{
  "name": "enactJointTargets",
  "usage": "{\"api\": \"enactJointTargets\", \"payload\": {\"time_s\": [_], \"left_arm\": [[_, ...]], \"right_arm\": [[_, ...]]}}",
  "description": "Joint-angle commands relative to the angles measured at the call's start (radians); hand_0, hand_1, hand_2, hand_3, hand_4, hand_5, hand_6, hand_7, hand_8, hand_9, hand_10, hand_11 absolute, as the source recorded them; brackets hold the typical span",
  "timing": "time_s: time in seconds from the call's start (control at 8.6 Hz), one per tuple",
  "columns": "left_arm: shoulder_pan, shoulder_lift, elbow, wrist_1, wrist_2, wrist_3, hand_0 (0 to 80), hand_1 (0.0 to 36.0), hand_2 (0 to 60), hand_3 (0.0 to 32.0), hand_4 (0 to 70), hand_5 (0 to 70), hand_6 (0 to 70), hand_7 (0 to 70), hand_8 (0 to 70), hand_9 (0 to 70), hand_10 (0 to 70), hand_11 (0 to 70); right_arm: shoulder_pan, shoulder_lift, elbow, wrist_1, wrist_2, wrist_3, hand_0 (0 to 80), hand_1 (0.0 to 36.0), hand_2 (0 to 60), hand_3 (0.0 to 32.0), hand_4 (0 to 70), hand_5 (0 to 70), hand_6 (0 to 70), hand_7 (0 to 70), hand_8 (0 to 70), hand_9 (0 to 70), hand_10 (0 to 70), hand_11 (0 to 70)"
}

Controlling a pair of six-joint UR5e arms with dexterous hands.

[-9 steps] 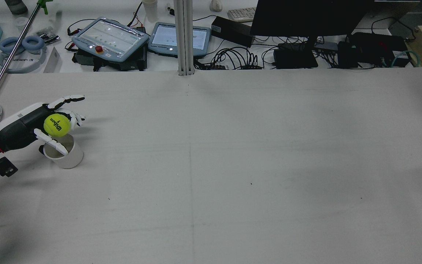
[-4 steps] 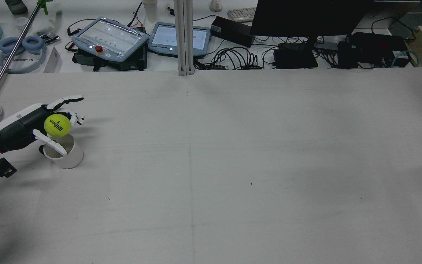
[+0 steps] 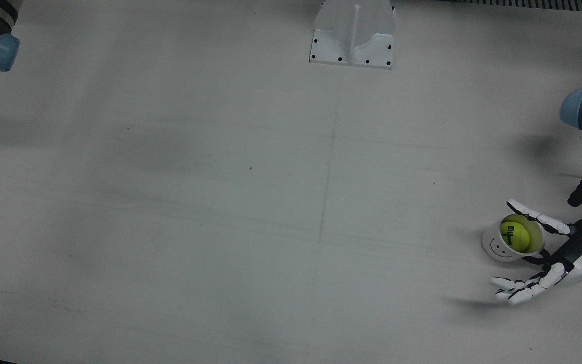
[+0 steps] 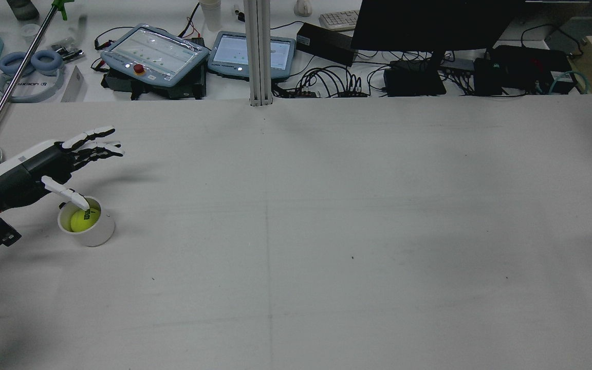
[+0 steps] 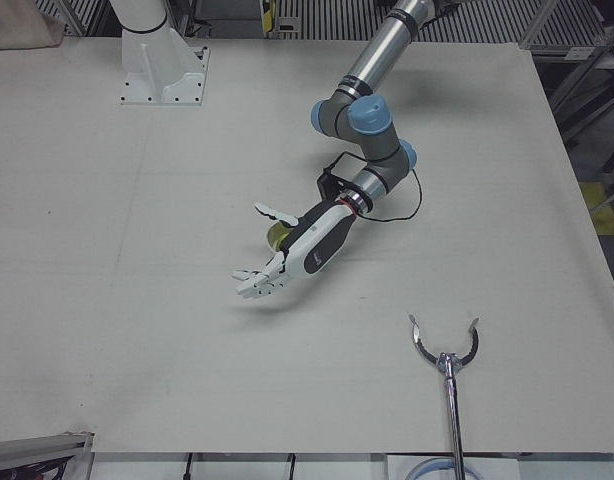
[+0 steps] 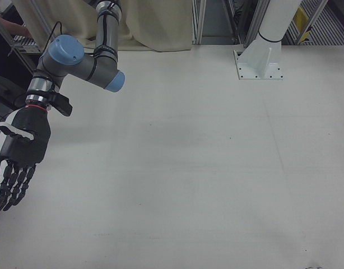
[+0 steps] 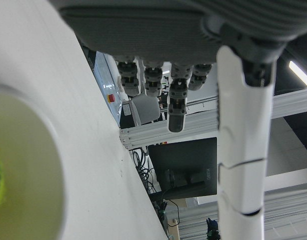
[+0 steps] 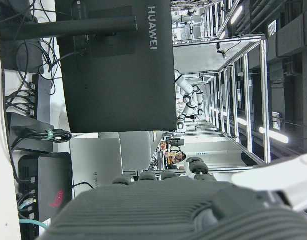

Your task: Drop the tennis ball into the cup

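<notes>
Released within the last half second, the tennis ball (image 4: 85, 220) now sits inside the white cup (image 4: 88, 232) on the desk (image 4: 296, 231), no longer pinched above the rim. Just behind the cup, the left hand (image 4: 44, 164) hangs with fingers (image 4: 93, 134) spread wide, holding nothing. By my judgement the drop is done. Far across, the right hand (image 6: 18, 154) hangs open-fingered and empty, clear of the work.

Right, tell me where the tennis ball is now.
The tennis ball sits inside the white cup at the left edge of the rear view, just below the open left hand.
</notes>
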Motion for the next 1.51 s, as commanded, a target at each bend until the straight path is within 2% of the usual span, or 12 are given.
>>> {"api": "enactJointTargets", "payload": {"time_s": [0.0, 0.12, 0.23, 0.35, 0.47, 0.58, 0.7, 0.81, 0.93, 1.05, 1.28, 1.4], "left_arm": [[-0.188, 0.051, -0.200, 0.214, 0.010, -0.095, 68.3, 28.5, 2.3, 0.0, 6.0, 12.8, 24.7, 17.3, 8.3, 9.8, 5.1, 10.5], [-0.235, 0.051, -0.246, 0.282, 0.013, -0.118, 69.6, 28.4, 1.8, 0.0, 5.8, 13.5, 27.4, 13.6, 8.2, 8.2, 4.5, 9.6], [-0.278, 0.048, -0.254, 0.325, 0.016, -0.163, 69.2, 28.9, 0.7, 0.0, 5.9, 11.6, 17.6, 14.0, 6.0, 7.9, 4.6, 9.8], [-0.328, 0.048, -0.257, 0.338, 0.017, -0.168, 70.6, 28.3, 2.2, 0.0, 6.6, 14.3, 31.6, 11.3, 9.1, 7.8, 5.1, 10.5], [-0.355, 0.048, -0.257, 0.344, 0.022, -0.168, 71.2, 28.7, 1.1, 0.0, 7.0, 13.3, 25.3, 12.9, 8.3, 8.7, 5.9, 11.6], [-0.396, 0.047, -0.253, 0.347, 0.034, -0.170, 71.0, 28.7, 1.1, 0.0, 7.5, 13.0, 23.7, 13.8, 8.5, 9.5, 6.6, 12.6], [-0.431, 0.044, -0.239, 0.347, 0.043, -0.168, 70.4, 28.4, 1.6, 0.0, 8.4, 13.4, 26.1, 14.6, 9.3, 10.3, 7.4, 13.8], [-0.432, 0.039, -0.207, 0.342, 0.045, -0.170, 67.7, 27.5, 1.8, 0.0, 8.7, 13.7, 28.5, 16.2, 10.3, 11.3, 8.9, 15.8], [-0.436, 0.036, -0.194, 0.335, 0.045, -0.172, 67.5, 27.8, 1.0, 0.0, 8.6, 12.2, 20.9, 17.7, 8.8, 11.6, 8.8, 15.8], [-0.438, 0.036, -0.184, 0.335, 0.045, -0.172, 66.6, 27.0, 1.8, 0.0, 8.9, 14.0, 30.5, 15.5, 10.6, 11.0, 8.9, 15.9], [-0.442, 0.038, -0.181, 0.315, 0.045, -0.176, 68.3, 27.9, 1.1, 0.0, 8.4, 12.7, 22.5, 15.0, 9.0, 11.0, 8.8, 15.7], [-0.444, 0.039, -0.173, 0.313, 0.046, -0.191, 70.2, 28.2, 0.5, 0.0, 7.5, 13.2, 24.1, 14.4, 9.4, 10.8, 9.1, 16.2]], "right_arm": [[0.000, -0.001, 0.000, 0.000, 0.000, 0.000, 0.0, 0.0, 0.0, 0.0, 0.0, 0.0, 0.0, 0.0, 0.0, 0.0, 0.0, 0.0], [0.000, -0.001, 0.000, 0.000, 0.000, 0.000, 0.0, 0.0, 0.0, 0.0, 0.0, 0.0, 0.0, 0.0, 0.0, 0.0, 0.0, 0.0], [0.000, 0.001, 0.000, 0.000, 0.000, 0.000, 0.0, 0.0, 0.0, 0.0, 0.0, 0.0, 0.0, 0.0, 0.0, 0.0, 0.0, 0.0], [0.000, 0.001, 0.000, 0.000, 0.000, 0.000, 0.0, 0.0, 0.0, 0.0, 0.0, 0.0, 0.0, 0.0, 0.0, 0.0, 0.0, 0.0], [0.000, 0.001, 0.000, 0.002, 0.000, 0.000, 0.0, 0.0, 0.0, 0.0, 0.0, 0.0, 0.0, 0.0, 0.0, 0.0, 0.0, 0.0], [0.000, -0.001, 0.000, 0.000, 0.000, 0.000, 0.0, 0.0, 0.0, 0.0, 0.0, 0.0, 0.0, 0.0, 0.0, 0.0, 0.0, 0.0], [0.000, 0.001, 0.000, 0.000, 0.000, 0.000, 0.0, 0.0, 0.0, 0.0, 0.0, 0.0, 0.0, 0.0, 0.0, 0.0, 0.0, 0.0], [0.000, 0.001, 0.000, 0.000, 0.000, 0.000, 0.0, 0.0, 0.0, 0.0, 0.0, 0.0, 0.0, 0.0, 0.0, 0.0, 0.0, 0.0], [0.000, -0.001, 0.000, 0.000, 0.000, 0.000, 0.0, 0.0, 0.0, 0.0, 0.0, 0.0, 0.0, 0.0, 0.0, 0.0, 0.0, 0.0], [0.000, 0.001, 0.000, 0.000, 0.000, 0.000, 0.0, 0.0, 0.0, 0.0, 0.0, 0.0, 0.0, 0.0, 0.0, 0.0, 0.0, 0.0], [0.000, 0.001, 0.000, 0.000, 0.000, 0.000, 0.0, 0.0, 0.0, 0.0, 0.0, 0.0, 0.0, 0.0, 0.0, 0.0, 0.0, 0.0], [0.000, -0.001, 0.000, 0.000, 0.000, 0.000, 0.0, 0.0, 0.0, 0.0, 0.0, 0.0, 0.0, 0.0, 0.0, 0.0, 0.0, 0.0]]}}
